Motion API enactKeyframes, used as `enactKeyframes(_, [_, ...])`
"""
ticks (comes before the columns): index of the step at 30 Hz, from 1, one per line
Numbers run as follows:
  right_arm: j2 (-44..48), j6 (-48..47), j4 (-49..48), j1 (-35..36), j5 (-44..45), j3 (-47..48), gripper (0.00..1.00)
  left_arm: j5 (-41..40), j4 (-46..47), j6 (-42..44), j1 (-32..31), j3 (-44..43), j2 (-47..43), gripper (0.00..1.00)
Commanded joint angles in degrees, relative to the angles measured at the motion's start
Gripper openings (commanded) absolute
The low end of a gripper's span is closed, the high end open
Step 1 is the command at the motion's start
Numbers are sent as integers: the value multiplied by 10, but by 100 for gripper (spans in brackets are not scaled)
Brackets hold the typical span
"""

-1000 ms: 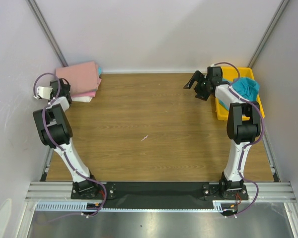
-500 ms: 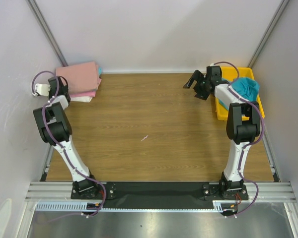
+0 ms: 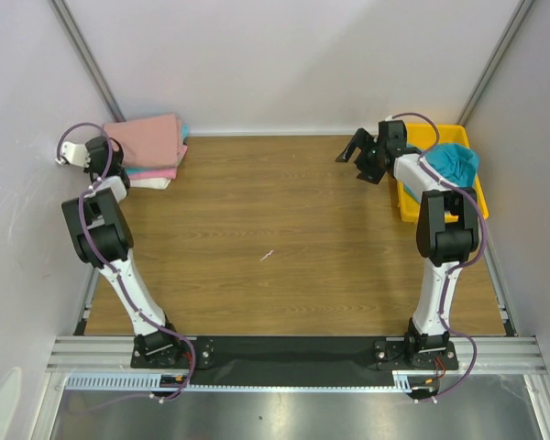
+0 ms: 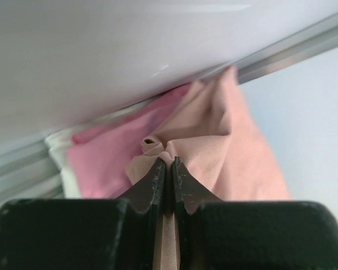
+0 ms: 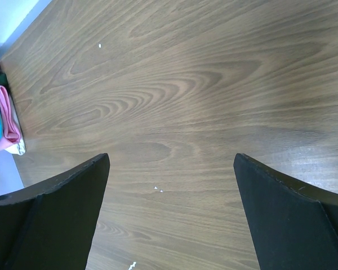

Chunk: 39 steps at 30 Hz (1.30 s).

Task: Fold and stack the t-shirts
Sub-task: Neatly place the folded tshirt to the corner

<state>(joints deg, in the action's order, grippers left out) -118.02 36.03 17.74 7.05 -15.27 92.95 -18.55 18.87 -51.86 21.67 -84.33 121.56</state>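
Since the frame one second earlier, the left wrist has swung back toward the table's far-left corner, while the right arm has barely shifted. The folded stack of t-shirts (image 3: pixel 148 151) lies in that far-left corner of the table (image 3: pixel 275 238). The dusty-pink shirt (image 3: pixel 145 137) is on top, a teal edge (image 3: pixel 183 132) peeks out beneath it, and the bright pink shirt (image 3: pixel 160 172) and white shirt (image 3: pixel 152 182) lie lower. The left gripper (image 4: pixel 168 164) is pinched tight on a bunched fold of the dusty-pink shirt. At the table's far-right edge, a crumpled teal shirt (image 3: pixel 456 163) sits in the yellow tray (image 3: pixel 451 133). The right gripper (image 5: pixel 170 160) hangs over bare table beside the tray, jaws spread wide, holding nothing.
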Motion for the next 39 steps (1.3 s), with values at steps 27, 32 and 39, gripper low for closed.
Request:
enactKeyframes(27, [-8,1,-2,7,-2,27,100,40,-23,108,21,5,-27,80])
enactKeyframes(32, [-2,3,-13,7,0,12,100,23,-98,160,-5,7,-82,82])
enactKeyframes(39, [-3,7,-24,7,-15,6,100,-140,-184,221,-97,-12,-143,100])
